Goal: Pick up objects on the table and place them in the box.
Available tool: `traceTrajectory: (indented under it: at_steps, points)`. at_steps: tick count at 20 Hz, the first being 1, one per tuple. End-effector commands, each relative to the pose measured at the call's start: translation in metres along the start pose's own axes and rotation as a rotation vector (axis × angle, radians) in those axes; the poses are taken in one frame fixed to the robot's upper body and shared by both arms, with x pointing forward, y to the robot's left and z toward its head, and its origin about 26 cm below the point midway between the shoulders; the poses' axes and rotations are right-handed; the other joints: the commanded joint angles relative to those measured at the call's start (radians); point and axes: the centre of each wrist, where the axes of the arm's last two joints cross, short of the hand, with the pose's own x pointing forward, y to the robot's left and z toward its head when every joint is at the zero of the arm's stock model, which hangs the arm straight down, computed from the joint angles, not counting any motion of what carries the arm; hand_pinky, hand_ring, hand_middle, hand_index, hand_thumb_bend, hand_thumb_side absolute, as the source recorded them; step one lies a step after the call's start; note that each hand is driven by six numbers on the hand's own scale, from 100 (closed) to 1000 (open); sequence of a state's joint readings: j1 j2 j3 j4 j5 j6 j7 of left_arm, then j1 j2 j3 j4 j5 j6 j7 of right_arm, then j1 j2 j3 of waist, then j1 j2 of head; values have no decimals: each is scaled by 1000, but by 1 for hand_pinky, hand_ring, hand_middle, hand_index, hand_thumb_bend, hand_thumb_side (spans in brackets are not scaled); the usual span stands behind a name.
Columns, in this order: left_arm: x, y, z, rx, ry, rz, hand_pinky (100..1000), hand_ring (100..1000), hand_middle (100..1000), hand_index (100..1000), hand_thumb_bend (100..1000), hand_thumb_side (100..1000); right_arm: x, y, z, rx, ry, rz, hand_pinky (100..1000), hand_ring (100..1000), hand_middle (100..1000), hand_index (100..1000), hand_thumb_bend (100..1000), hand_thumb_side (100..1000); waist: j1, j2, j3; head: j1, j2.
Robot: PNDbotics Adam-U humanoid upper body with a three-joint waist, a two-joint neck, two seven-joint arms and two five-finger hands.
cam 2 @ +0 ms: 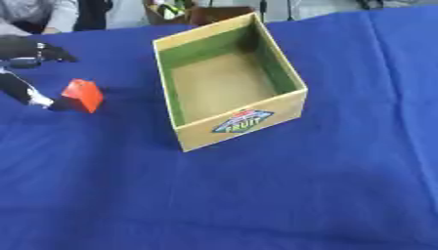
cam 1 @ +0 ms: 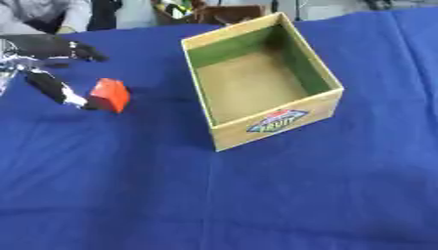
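A wooden box (cam 2: 229, 78) with green inner walls and a tan floor stands open on the blue cloth (cam 2: 256, 195), a colourful label (cam 2: 243, 121) on its near face, and nothing shows inside it. At about nine o'clock from the box, well apart from it, a red block (cam 2: 83, 95) sits on the cloth. The left hand (cam 2: 26, 73) reaches in from the nine o'clock edge with fingers spread, one lower finger (cam 2: 34, 100) seemingly touching the block's left side, though contact is hard to confirm.
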State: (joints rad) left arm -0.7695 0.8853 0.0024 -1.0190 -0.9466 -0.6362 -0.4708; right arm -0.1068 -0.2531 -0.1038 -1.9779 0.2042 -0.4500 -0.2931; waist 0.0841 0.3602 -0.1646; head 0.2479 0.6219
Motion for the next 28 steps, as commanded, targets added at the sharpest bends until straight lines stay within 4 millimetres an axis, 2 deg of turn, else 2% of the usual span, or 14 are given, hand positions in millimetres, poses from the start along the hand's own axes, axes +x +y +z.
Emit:
traceTrajectory:
  at_steps: [1,10,14,24,25,28]
  points:
    - [-8,8,4,-79,-41,-44,590,828,860,998,614,796,5,-1,-7,3,-37,6,737,599,496,662,100,811,0,-15,-2,8,-15]
    - [-11,5,-2,-85,-23,-12,591,825,850,985,576,781,6,0,-9,7,-40,6,738,600,496,661,100,810,6,-2,-9,14,-20]
    - [-12,4,-3,-96,-16,-14,588,817,822,961,533,749,6,1,-9,9,-42,7,739,600,495,661,100,811,10,3,-10,15,-21]
    - [-11,0,-6,-127,-36,1,542,766,684,807,433,700,6,1,-9,9,-36,13,741,601,494,662,100,811,14,7,-8,17,-14]
    - [-11,0,-7,-123,-41,5,526,755,659,747,401,690,6,1,-9,9,-34,14,741,601,494,662,100,811,15,7,-8,17,-14]
    - [-10,0,-8,-102,-50,14,508,744,635,704,325,662,6,2,-9,7,-31,15,741,601,494,662,100,811,15,7,-10,17,-14]
